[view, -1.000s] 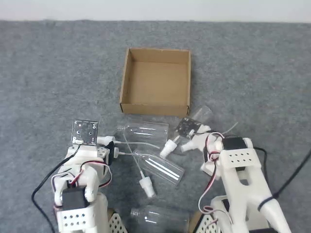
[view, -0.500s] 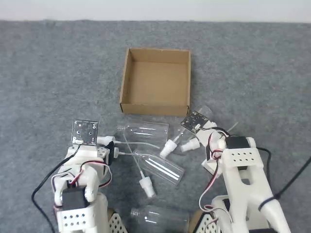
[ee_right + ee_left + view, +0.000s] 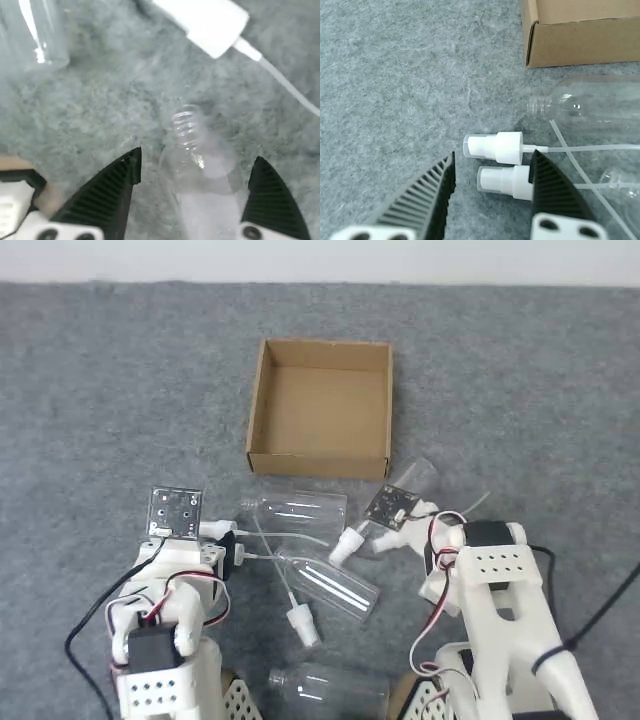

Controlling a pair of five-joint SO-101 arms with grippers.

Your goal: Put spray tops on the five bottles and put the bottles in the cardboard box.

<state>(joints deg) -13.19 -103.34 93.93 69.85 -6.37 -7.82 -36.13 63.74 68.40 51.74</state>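
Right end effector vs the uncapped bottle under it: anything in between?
Nothing visible. The open right end effector straddles the bottle with no other object between its fingers. A spray top lies beyond the bottle's neck, outside the gap.

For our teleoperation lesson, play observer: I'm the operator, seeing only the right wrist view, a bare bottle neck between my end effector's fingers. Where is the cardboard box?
Observer: The cardboard box stands just past the right end effector, open side up, no bottles inside.
Operator: And the left arm?
Observer: The left end effector hangs open over two loose spray tops.
Operator: Any bottle behind me?
Observer: One bottle lies between the two arm bases.
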